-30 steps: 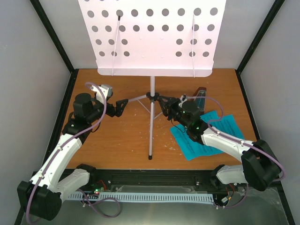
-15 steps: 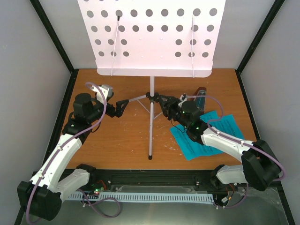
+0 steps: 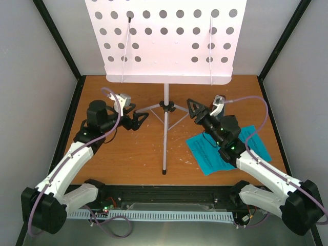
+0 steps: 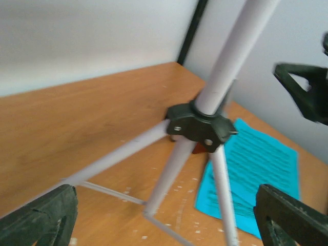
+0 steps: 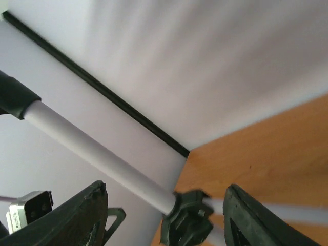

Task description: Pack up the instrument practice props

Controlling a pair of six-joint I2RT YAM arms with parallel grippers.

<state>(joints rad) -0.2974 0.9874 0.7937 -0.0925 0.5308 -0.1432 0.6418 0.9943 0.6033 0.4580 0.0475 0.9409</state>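
Left gripper (image 3: 139, 119): jaws spread wide and holding nothing, at 9 o'clock of the stand's hub, near it but apart; its wrist view shows one fingertip at each lower corner, with the hub and legs between and beyond them.
Right gripper (image 3: 192, 108): jaws also wide and empty, at 3 o'clock of the hub, raised and apart from it; in its wrist view the stand's pale tube runs across between the two fingers, farther off.
Table (image 3: 128, 154): brown wood with pale scuffs, carrying everything below.
Music stand (image 3: 165, 95): upright toward 12 o'clock of the table, between the two grippers.
Desk (image 3: 169, 41): white, perforated with round holes, filling the top of the overhead view; two thin wire page holders lie against it.
Sheet-music pages (image 3: 205, 151): cyan with black print, flat on the wood at 4 o'clock of the hub, partly under the right arm.
Legs (image 3: 164, 148): three, spread; the longest points to 6 o'clock.
Hub (image 3: 165, 105): black collar where the legs meet the tube.
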